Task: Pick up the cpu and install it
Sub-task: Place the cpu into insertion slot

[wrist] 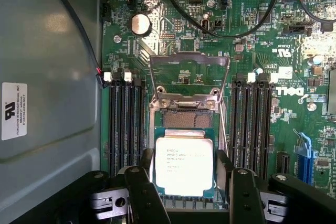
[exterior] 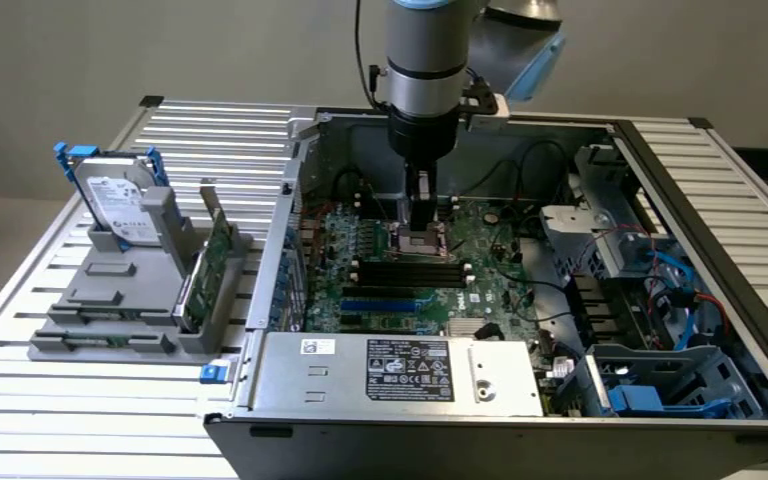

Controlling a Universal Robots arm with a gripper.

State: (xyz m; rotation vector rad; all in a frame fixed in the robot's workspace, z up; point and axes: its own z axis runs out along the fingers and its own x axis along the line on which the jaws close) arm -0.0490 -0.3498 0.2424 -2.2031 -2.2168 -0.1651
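Observation:
The cpu (wrist: 184,162), a small square chip with a silvery printed top and a teal-green rim, sits between my two dark fingers (wrist: 146,179), just over the open socket (wrist: 184,119) on the green motherboard (wrist: 273,40). The socket's metal load plate (wrist: 189,72) is swung up beyond it, and a strip of bare contacts shows past the chip's far edge. In the exterior view my gripper (exterior: 420,228) reaches straight down inside the computer case onto the socket (exterior: 418,245). It is shut on the cpu.
Black memory slots (wrist: 126,129) flank the socket on both sides, and black cables (wrist: 210,24) cross the board beyond it. On the exterior view's left, a grey stand holds a hard drive with blue bracket (exterior: 117,205) and a green card (exterior: 211,265). The power supply (exterior: 398,370) fills the case's near side.

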